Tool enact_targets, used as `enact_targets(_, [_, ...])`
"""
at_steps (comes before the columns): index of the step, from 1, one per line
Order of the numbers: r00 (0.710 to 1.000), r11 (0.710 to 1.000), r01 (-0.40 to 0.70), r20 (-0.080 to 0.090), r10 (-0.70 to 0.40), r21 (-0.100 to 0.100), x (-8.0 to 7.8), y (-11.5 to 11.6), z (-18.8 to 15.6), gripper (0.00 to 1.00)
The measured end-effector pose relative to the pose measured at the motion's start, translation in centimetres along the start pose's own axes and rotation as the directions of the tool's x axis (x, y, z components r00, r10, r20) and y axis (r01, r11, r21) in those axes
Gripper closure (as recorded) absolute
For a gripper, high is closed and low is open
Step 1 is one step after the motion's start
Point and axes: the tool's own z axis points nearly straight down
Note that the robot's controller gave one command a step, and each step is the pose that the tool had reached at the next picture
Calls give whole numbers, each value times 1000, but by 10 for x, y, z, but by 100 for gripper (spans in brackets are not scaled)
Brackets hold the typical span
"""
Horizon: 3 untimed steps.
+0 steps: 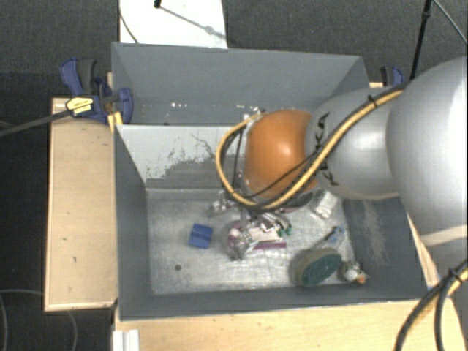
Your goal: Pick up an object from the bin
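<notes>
My gripper (247,231) reaches down under the arm's orange cover to the middle of the bin floor. Right beneath it lies a small heap: a flat packet with purple and white markings (262,245) and a bit with a green end (284,230). Whether anything is held is hidden by the cover. A small blue block (200,235) lies just left of the gripper, apart from it. A silvery piece (218,207) sits at its upper left.
At the front right lies a round dark green disc-shaped thing (318,268), with a small white and orange piece (355,275) beside it. A thin blue-tipped item (335,234) and a white scrap (322,209) lie to the right. The bin's left floor holds only the blue block.
</notes>
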Motion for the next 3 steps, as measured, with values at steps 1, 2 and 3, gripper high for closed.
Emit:
enact_targets(1, [999, 999, 48, 3, -48, 2, 51, -76, -1, 0])
enact_targets(2, [999, 999, 50, 10, -50, 3, 47, -73, -3, 100])
enact_targets(3, [936, 936, 351, 2, -351, 3, 52, -54, -173, 100])
